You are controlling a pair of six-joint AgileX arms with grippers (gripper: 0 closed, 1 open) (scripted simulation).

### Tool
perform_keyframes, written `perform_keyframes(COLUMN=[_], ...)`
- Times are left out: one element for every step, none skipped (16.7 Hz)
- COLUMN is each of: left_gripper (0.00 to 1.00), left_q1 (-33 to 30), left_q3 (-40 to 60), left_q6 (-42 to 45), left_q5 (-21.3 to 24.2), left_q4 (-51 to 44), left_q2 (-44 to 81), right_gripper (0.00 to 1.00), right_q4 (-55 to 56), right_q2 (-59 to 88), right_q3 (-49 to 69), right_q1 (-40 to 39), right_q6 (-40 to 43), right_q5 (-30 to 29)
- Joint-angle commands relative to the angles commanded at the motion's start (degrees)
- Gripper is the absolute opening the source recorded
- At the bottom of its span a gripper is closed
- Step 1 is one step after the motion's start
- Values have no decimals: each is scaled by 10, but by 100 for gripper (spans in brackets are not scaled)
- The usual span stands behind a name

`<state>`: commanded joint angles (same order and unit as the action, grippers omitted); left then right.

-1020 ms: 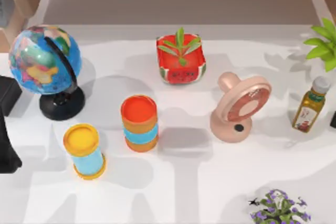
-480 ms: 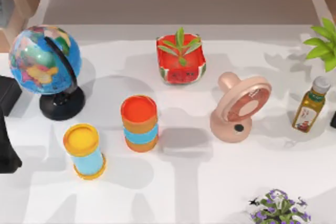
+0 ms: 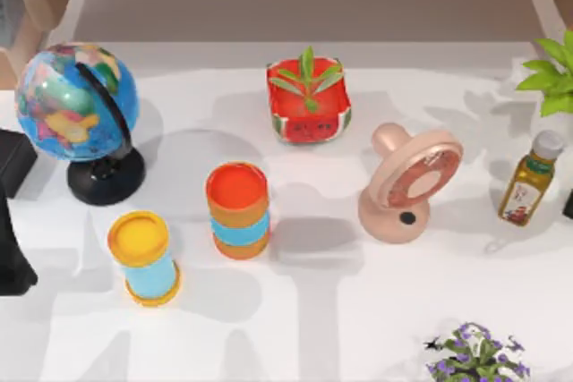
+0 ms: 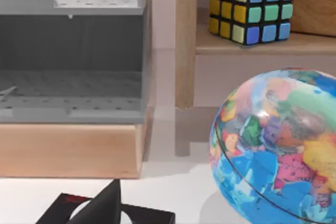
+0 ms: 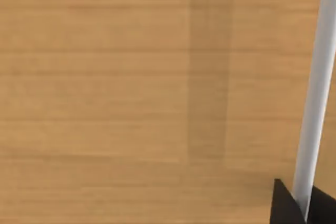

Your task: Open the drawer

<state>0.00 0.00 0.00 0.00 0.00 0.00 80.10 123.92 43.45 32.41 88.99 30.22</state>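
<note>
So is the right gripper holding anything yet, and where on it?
Seemingly yes: in the right wrist view the right gripper has its dark fingertips either side of the white handle bar on the wooden drawer front, near the bar's end.

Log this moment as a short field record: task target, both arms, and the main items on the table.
target: wooden drawer front with a white bar handle, close in the right wrist view
right gripper: a dark fingertip sits against the handle's lower end
left arm: parked at the table's left edge, its dark body beside the globe
shelf: Rubik's cube above the globe
table centre: watermelon planter, orange-lidded can, yellow-lidded can, pink fan
table right: oil bottle
</note>
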Motion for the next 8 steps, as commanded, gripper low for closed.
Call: perform_keyframes(left_gripper=[100, 100, 100, 100, 100, 100, 100, 100], left_q1=[0, 0, 0, 0, 0, 0, 0, 0], left_q3=[0, 0, 0, 0, 0, 0, 0, 0], left_q6=[0, 0, 0, 0, 0, 0, 0, 0], left_q5=[0, 0, 0, 0, 0, 0, 0, 0], left_q4=[0, 0, 0, 0, 0, 0, 0, 0], left_q2=[0, 0, 0, 0, 0, 0, 0, 0], right_gripper=[0, 0, 0, 0, 0, 0, 0, 0], right_q4=[11, 19, 24, 24, 24, 23, 25, 30], right_q2=[-7, -13, -16, -16, -16, -14, -15, -17], right_q3=[-18, -30, -36, -36, -36, -33, -35, -43], right_q1=[6, 11, 14, 14, 14, 12, 13, 18], right_q6=[0, 0, 0, 0, 0, 0, 0, 0], right_q5=[7, 12, 14, 15, 15, 13, 14, 18])
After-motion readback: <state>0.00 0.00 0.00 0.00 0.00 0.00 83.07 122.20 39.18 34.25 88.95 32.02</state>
